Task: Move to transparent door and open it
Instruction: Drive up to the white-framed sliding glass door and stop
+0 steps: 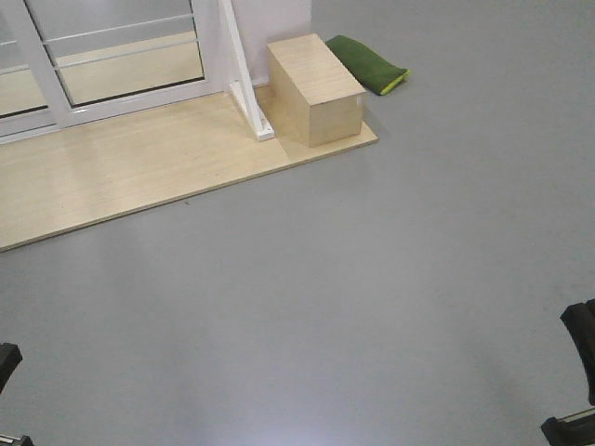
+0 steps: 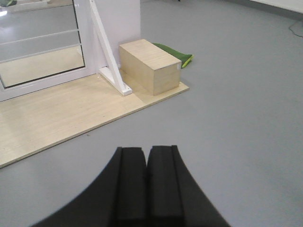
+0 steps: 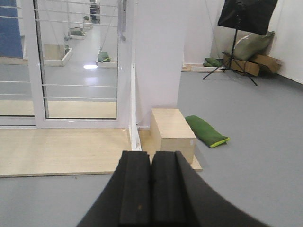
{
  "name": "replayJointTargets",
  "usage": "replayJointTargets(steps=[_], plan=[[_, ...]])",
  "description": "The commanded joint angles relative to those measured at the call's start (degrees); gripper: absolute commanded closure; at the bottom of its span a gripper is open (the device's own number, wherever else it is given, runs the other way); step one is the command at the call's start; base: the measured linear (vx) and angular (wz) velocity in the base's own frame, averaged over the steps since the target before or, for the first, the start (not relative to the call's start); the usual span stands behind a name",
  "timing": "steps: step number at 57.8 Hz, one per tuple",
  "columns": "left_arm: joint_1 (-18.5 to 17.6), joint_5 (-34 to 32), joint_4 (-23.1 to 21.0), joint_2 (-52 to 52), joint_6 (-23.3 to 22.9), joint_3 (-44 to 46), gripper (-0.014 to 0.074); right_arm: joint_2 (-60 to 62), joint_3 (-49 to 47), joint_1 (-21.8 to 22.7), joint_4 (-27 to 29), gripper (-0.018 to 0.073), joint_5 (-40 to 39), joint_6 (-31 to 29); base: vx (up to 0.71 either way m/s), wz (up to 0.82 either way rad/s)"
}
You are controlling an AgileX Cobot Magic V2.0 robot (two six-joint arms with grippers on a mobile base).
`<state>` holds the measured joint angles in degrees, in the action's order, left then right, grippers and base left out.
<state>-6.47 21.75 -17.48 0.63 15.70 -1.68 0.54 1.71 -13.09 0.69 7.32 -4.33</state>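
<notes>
Glass in a white frame, crossed by thin horizontal bars, the transparent door fills the upper left of the right wrist view, its grey pull handle high on the right edge, just beside a white wall section. In the front view the same door shows only its lower part in the upper left corner, and the left wrist view also has it at the upper left. It stands on a pale wooden platform laid over the grey floor. A white diagonal brace slants down to the platform at the door's right, and a plywood box sits on the platform's right end, near the brace's foot. A green cushion lies on the floor behind the box. Far off at the upper right of the right wrist view stands a black light stand. The left gripper at the bottom of its view has its black jaws pressed together, pinching nothing; the right gripper shows the same, both well short of the door
</notes>
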Motion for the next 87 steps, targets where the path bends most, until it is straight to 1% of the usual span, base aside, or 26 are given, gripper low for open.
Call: replayJointTargets(steps=[1,20,55,87], plan=[[0.09,-4.09,-0.88,0.76,-0.04,-0.85,0.0603,0.93,0.24,-0.06,-0.11,0.0568,-4.75,-0.58,0.51,0.33],[0.09,-4.09,-0.88,0.76,-0.04,-0.85,0.0603,0.93,0.24,-0.06,-0.11,0.0568,-4.75,-0.58,0.53,0.26],[0.09,-4.09,-0.88,0.76,-0.04,-0.85,0.0603,0.93,0.24,-0.06,-0.11,0.0568,-4.75,-0.58,0.55,0.12],[0.09,-4.09,-0.88,0.76,-0.04,-0.85,0.0603,0.93,0.24,-0.06,-0.11,0.0568,-4.75,-0.58,0.49,0.29]])
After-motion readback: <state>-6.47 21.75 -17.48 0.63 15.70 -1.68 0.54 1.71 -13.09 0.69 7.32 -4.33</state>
